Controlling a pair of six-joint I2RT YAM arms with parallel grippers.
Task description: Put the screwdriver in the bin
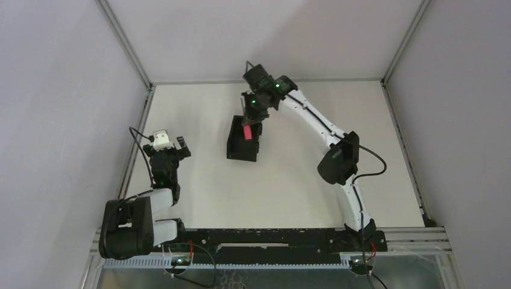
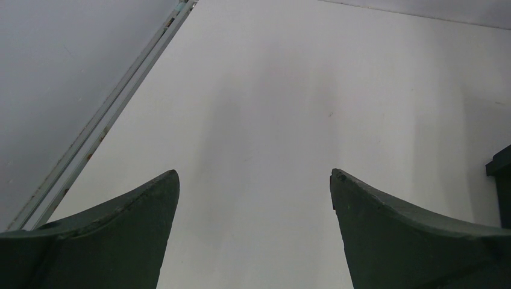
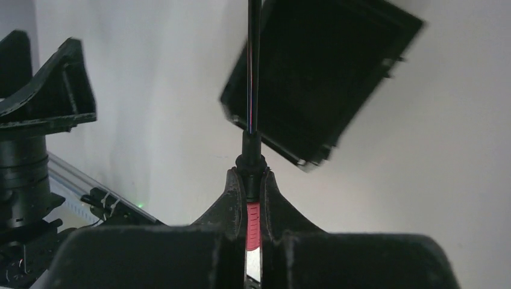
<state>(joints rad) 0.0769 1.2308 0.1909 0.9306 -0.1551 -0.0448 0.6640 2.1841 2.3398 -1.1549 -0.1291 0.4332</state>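
Note:
The black open-topped bin (image 1: 243, 142) lies mid-table. My right gripper (image 1: 250, 123) hangs over the bin's far end, shut on the screwdriver (image 1: 246, 132), whose red-pink handle shows over the bin's opening. In the right wrist view the gripper (image 3: 252, 180) pinches the red handle (image 3: 253, 224) between its fingers, the dark shaft (image 3: 253, 66) pointing up and away across the bin (image 3: 319, 72) below. My left gripper (image 1: 170, 144) sits at the left of the table, well away from the bin. It is open and empty (image 2: 254, 180), with a corner of the bin (image 2: 501, 180) at the right edge.
White tabletop with a metal frame rail (image 1: 137, 135) along the left edge and grey walls around. The left arm's base (image 1: 129, 226) and the right arm's base stand at the near edge of the table. The black front rail (image 1: 271, 238) runs along the near edge.

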